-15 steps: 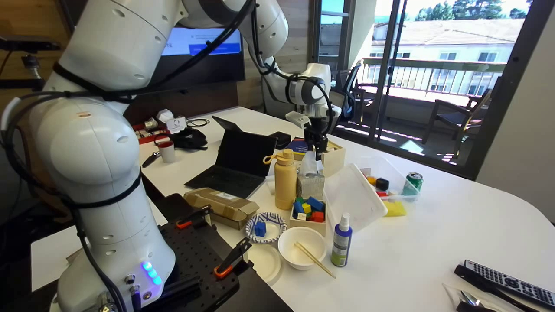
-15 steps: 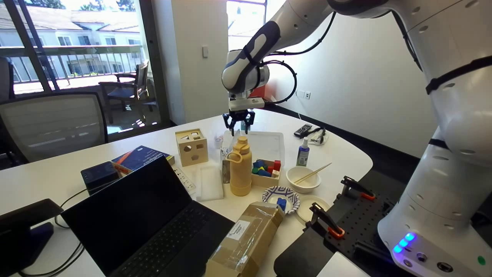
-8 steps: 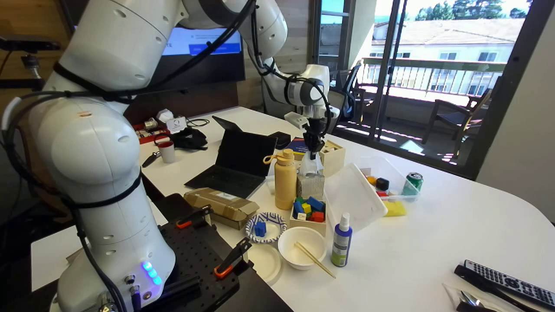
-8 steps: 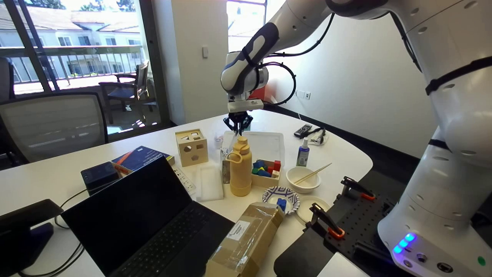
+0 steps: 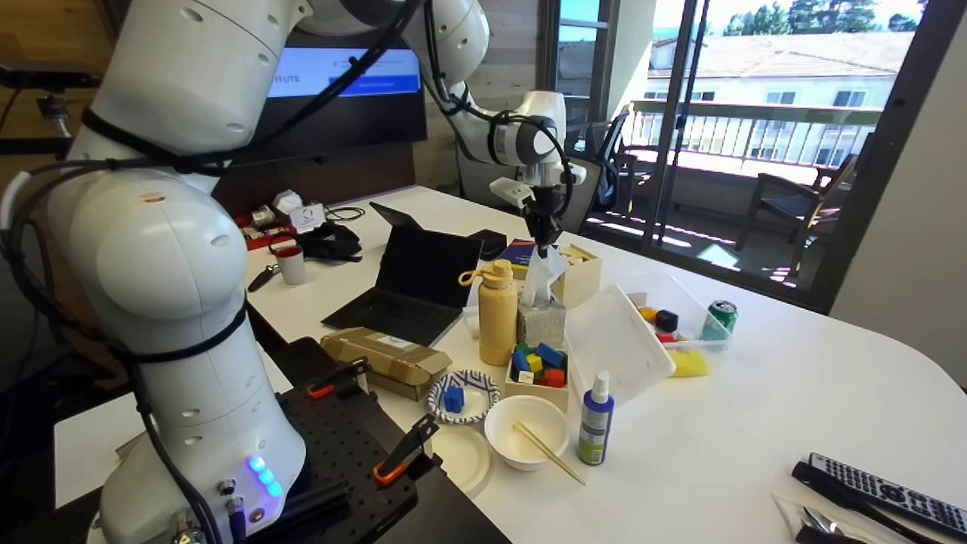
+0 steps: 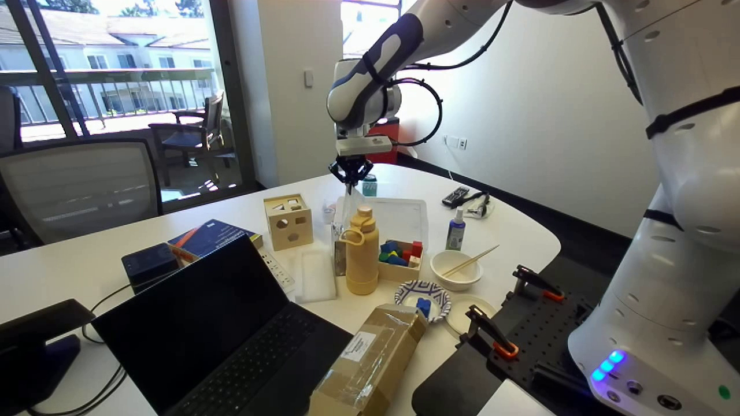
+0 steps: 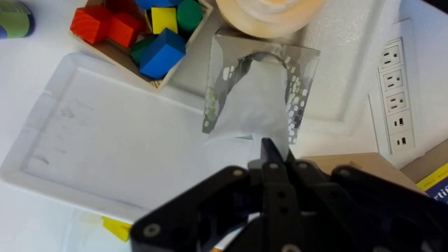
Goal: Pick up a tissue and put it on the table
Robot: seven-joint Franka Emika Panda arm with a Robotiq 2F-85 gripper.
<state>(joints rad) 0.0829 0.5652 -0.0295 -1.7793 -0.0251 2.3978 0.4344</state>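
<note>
A white tissue (image 7: 257,101) rises out of the grey patterned tissue box (image 7: 301,108). Its top end is pinched between the fingertips of my gripper (image 7: 279,149), which is shut on it. In an exterior view the tissue (image 5: 542,278) is stretched upward between box (image 5: 542,326) and gripper (image 5: 542,251), its lower end still inside the opening. Both exterior views show the gripper (image 6: 349,188) above the box, beside the top of a yellow bottle (image 6: 362,254) that partly covers the box there. The white table (image 5: 702,438) carries all of this.
Close around the box stand the yellow bottle (image 5: 497,317), a tray of coloured blocks (image 5: 538,369), a wooden shape box (image 6: 289,222) and a leaning white lid (image 5: 616,344). A spray bottle (image 5: 596,423), a bowl with chopsticks (image 5: 526,432) and a laptop (image 5: 423,279) are further off.
My gripper has gone from open around the tissue's top to shut on it, then risen. The tissue is drawn up taller out of the box.
</note>
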